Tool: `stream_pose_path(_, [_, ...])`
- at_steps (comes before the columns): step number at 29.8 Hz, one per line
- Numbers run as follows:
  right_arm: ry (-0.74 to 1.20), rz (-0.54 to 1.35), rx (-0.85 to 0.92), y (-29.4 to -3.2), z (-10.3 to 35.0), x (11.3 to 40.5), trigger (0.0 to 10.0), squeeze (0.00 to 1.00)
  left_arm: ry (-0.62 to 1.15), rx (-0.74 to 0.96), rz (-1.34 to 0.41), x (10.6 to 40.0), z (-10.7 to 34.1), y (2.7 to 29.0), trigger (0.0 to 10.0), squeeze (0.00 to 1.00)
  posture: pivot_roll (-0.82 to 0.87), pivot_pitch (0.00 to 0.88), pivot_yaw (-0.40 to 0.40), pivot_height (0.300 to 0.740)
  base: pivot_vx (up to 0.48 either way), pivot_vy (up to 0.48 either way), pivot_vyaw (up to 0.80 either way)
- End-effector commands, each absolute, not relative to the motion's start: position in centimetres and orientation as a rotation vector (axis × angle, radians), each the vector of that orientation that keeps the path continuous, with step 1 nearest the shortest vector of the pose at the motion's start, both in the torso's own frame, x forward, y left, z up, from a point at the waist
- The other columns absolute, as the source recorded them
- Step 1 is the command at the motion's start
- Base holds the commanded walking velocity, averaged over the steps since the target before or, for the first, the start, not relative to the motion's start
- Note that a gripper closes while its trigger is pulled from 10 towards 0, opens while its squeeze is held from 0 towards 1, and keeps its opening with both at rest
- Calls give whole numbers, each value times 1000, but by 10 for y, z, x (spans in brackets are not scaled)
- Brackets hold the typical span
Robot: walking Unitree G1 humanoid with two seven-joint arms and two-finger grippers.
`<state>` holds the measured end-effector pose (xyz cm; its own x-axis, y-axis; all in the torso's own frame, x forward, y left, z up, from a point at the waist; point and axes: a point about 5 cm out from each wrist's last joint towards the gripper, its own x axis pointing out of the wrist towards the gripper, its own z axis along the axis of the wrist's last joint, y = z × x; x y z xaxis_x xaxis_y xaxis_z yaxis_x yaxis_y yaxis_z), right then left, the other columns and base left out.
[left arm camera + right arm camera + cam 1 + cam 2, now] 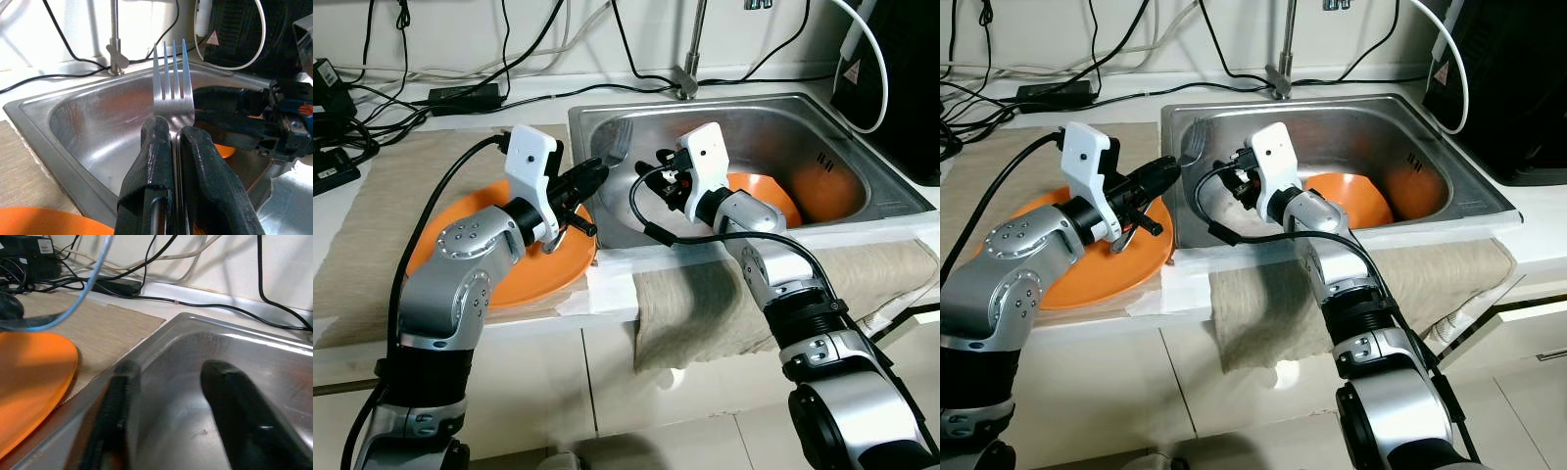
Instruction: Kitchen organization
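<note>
Left gripper [171,142] is clamped on a silver metal fork [172,83], tines raised over the steel sink's rim [607,235]. Right gripper [171,416] hangs spread and empty inside. Orange bowl [773,196] in the basin and orange plate [509,279] on the counter look unsorted, so plenty's left.

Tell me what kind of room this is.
Most likely a home kitchen counter: a stainless steel sink with a faucet behind it, an orange plate on a mat beside it, and a fork held in the left tool.

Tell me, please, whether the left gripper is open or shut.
Shut: the left gripper has both black fingers pressed around a fork.
</note>
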<state>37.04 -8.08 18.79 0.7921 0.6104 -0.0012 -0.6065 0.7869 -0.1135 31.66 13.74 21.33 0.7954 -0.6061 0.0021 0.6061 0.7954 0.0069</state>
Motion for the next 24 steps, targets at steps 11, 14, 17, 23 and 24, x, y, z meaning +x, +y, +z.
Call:
stream_pose_path(11, [-86, 705, -124, -74, 203, 370, 10000, 1000, -14, 20, -663, 318, 212, 133, 0, 0, 24, 0, 7, 740, 0, 0, 0])
stream_pose_path(14, [-88, 713, -121, -73, 204, 369, 10000, 1000, -16, 17, -664, 318, 211, 132, 0, 0, 21, 0, 6, 740, 0, 0, 0])
stream_pose_path(17, [-82, 733, -90, -70, 205, 369, 10000, 1000, -22, 12, -665, 319, 211, 130, 0, 0, 21, 0, 5, 740, 0, 0, 0])
stream_pose_path(23, [-91, 778, -56, -60, 209, 368, 10000, 1000, -34, 6, -674, 319, 212, 126, 0, 0, 24, 0, 4, 740, 0, 0, 0])
stream_pose_path(24, [-94, 782, -59, -58, 210, 368, 10000, 1000, -36, 5, -676, 319, 213, 125, 0, 0, 25, 0, 4, 740, 0, 0, 0])
